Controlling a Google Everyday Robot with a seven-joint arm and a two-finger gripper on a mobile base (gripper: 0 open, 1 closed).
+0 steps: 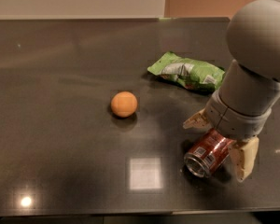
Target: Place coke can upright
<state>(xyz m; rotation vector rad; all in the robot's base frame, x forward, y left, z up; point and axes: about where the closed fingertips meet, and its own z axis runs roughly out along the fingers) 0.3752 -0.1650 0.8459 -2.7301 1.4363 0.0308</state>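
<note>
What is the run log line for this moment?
coke can: on its side, on table | gripper: open, straddling the can | orange ball, green bag: apart from can

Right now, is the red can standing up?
No, the can lies on its side on the table, with the gripper straddling it, fingers open.

coke can (209,153): I see it lying on its side, near right
gripper (220,140): over it, fingers spread either side
orange ball (124,103): centre
green bag (186,72): far right
</note>
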